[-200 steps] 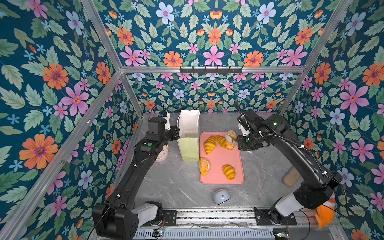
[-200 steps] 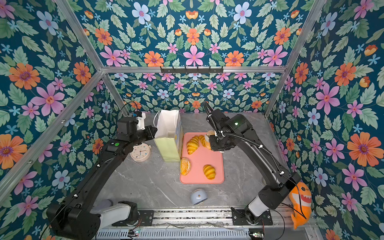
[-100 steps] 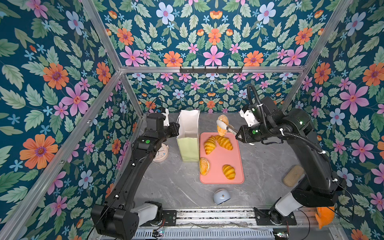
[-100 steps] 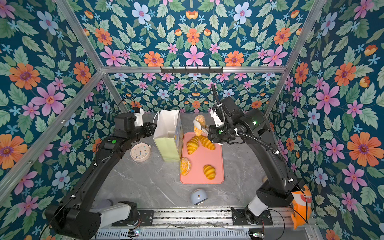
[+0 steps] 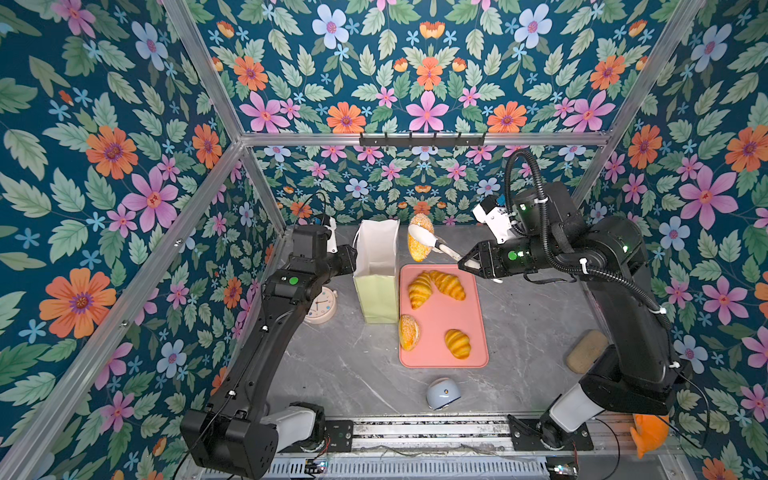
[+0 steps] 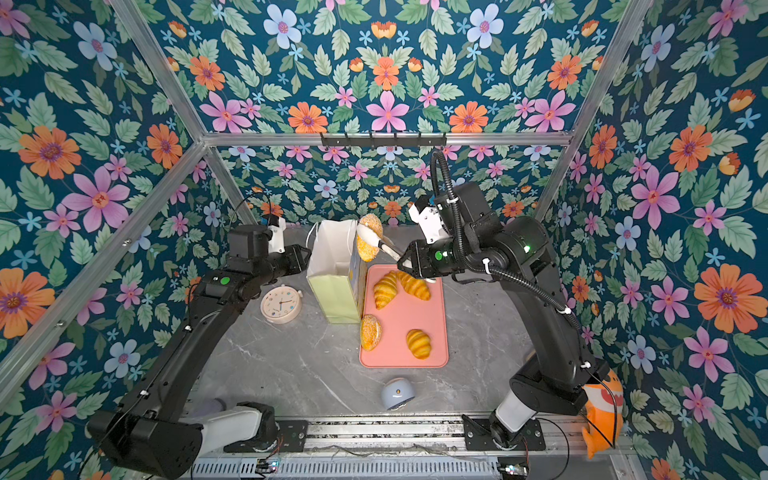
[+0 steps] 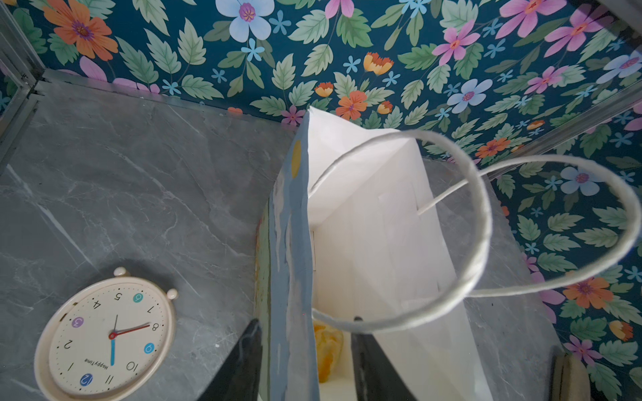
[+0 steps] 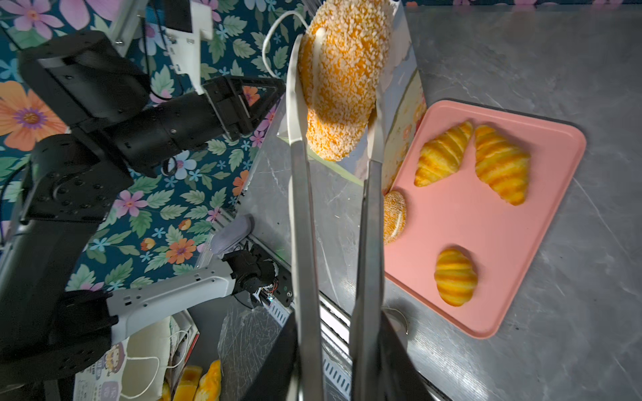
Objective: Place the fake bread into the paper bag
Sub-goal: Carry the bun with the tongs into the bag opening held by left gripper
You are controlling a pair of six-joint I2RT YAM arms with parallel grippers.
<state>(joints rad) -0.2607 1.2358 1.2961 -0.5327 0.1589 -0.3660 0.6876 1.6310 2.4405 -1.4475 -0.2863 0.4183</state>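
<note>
Beyond right fingers [image 8: 399, 361], tongs [image 8: 302, 225] gripping bun [image 8: 342, 80]

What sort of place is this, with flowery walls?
Probably a robot test booth, not a bakery: flowered panels in a metal frame, two arms bolted to a rail, toy croissants on a pink tray.

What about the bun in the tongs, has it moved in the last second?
Yes. The seeded bun in the tongs rose off the pink tray, leftward toward the paper bag.

Seeded bun [image 8: 342, 80] in tongs [image 8: 303, 225], near paper bag [image 8: 399, 90]; three croissants [image 8: 502, 163] on pink tray [image 8: 486, 225]
</note>
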